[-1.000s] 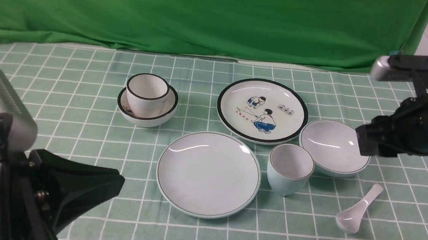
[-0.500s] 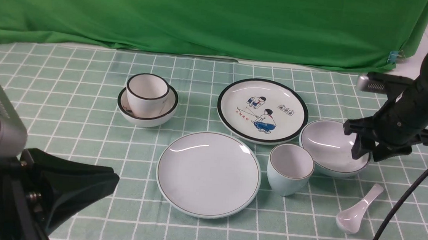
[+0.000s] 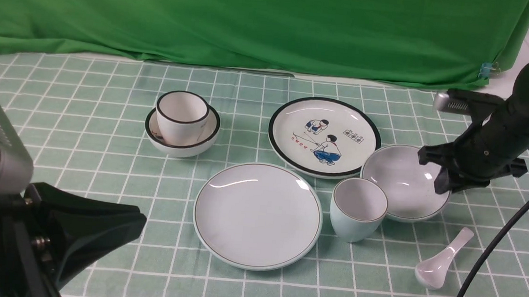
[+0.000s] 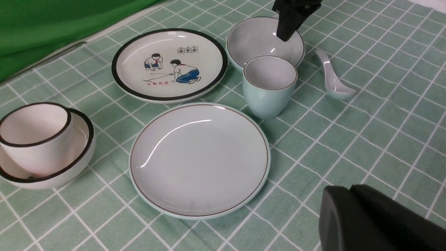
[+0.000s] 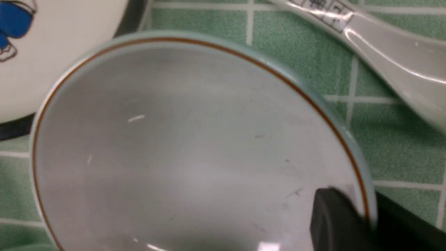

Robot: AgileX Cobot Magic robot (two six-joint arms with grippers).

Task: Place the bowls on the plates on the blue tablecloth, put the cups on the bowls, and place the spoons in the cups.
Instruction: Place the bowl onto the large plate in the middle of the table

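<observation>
two plates [image 3: 257,214], two bowls [image 3: 180,147], two cups [image 3: 357,211], one spoon [image 3: 439,266]; right pincer [image 3: 442,182] pinches pale bowl [image 3: 396,180]; left pincer [image 3: 138,221] shut, empty.

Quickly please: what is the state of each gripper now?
Left gripper: closed, holding nothing.
Right gripper: closed on the rim of the pale blue bowl.

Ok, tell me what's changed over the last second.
The right gripper swung down onto the blue bowl and closed on its right rim, one finger inside, one outside. The bowl has shifted left, toward the blue cup, and looks tilted. The blue plate, cartoon plate, spoon and black-rimmed bowl with the cream cup stayed put.
</observation>
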